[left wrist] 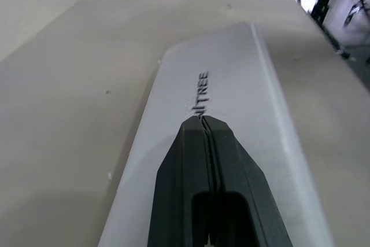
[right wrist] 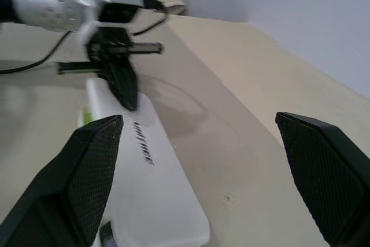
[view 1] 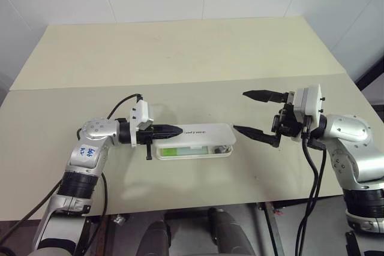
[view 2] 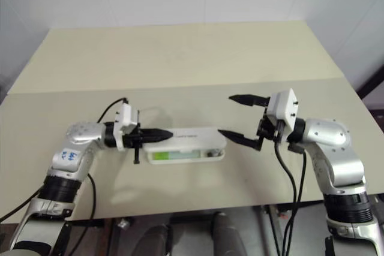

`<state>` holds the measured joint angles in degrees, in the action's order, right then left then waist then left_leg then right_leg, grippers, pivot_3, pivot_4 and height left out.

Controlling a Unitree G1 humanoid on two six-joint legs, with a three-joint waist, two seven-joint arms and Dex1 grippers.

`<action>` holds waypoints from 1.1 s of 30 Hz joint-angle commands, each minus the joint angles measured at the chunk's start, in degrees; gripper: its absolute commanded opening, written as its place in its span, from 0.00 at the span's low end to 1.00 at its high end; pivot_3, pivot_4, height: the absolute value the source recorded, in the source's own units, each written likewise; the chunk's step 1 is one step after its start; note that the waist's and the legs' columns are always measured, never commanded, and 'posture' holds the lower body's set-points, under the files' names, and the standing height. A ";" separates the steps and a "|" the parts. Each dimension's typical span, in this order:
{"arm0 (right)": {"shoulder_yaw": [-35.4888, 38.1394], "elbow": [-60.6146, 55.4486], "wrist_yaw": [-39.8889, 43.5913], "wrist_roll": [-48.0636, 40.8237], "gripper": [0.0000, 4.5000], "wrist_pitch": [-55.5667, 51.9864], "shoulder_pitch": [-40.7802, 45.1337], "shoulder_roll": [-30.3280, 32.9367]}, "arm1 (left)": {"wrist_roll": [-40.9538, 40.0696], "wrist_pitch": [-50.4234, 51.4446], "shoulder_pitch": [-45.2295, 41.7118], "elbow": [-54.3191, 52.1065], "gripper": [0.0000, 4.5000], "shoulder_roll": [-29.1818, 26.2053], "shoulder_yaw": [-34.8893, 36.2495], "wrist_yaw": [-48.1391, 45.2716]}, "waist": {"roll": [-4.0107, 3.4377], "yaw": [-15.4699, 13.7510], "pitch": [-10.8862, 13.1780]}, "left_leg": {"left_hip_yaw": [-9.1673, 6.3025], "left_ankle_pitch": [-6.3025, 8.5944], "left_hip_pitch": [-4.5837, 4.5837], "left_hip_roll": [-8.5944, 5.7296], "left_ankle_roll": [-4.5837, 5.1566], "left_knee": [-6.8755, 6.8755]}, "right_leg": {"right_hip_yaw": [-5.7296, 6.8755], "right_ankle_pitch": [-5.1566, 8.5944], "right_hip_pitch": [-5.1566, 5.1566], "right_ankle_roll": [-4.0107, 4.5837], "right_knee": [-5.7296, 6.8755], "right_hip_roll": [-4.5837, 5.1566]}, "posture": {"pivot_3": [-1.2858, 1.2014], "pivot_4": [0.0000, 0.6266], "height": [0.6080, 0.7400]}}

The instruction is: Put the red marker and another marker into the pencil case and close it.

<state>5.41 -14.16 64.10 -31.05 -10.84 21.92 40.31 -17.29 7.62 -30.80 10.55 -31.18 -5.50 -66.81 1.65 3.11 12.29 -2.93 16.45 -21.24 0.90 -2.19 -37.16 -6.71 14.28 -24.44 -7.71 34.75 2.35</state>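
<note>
The white pencil case [view 1: 207, 131] lies in the middle of the table. Its lid is lowered over the base, with a gap left along the front. Through that gap I see the lime-green of another marker [view 1: 177, 151] lying inside. The red marker is hidden. My left gripper [view 1: 179, 129] is shut, and its tips rest on the lid [left wrist: 231, 73] right at the black lettering. My right gripper [view 1: 240, 111] hangs wide open just off the case's right end, above the table, holding nothing. The right wrist view looks along the case [right wrist: 156, 189] to the left gripper [right wrist: 130, 102].
The beige table [view 1: 180, 58] stretches far behind the case, with a seam running across it. Its front edge [view 1: 198, 208] lies close below the case. A black cable [view 1: 120, 105] loops up from my left wrist. White walls stand behind the table.
</note>
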 commanded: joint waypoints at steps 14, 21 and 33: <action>1.20 -5.18 -0.13 -3.56 1.00 -4.42 -0.40 1.95 | 9.65 -0.61 -0.86 0.40 0.01 2.27 -9.87 0.69 | -0.02 -0.47 -0.02 | 0.01 0.00 0.06 -0.03 0.00 -0.07 | -0.02 -0.02 0.12 -0.03 -0.06 0.02 | 0.52 0.24 1.00; 0.37 -5.24 -1.69 -3.25 1.00 -4.39 -0.44 1.13 | 9.82 1.93 0.38 -2.83 0.01 1.52 -10.09 1.82 | -0.01 -0.42 -0.02 | 0.01 0.00 0.07 -0.02 0.00 -0.07 | -0.02 -0.01 0.12 -0.02 -0.06 0.01 | 0.52 0.24 1.00; -1.03 2.18 0.37 -0.12 1.00 -1.30 3.48 -0.32 | -4.74 9.40 -0.89 -7.31 0.01 0.63 6.32 4.77 | 0.00 0.13 0.00 | 0.00 0.00 -0.01 0.01 0.01 -0.02 | -0.01 0.00 0.00 -0.01 -0.02 -0.01 | 0.52 0.24 1.00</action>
<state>4.02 -12.02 63.89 -31.40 -13.57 24.38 40.04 -18.32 16.23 -31.18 6.05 -29.92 -3.25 -63.06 1.65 3.24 12.29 -2.95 16.44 -21.26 0.92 -2.18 -37.17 -6.71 14.27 -24.45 -7.72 34.73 2.34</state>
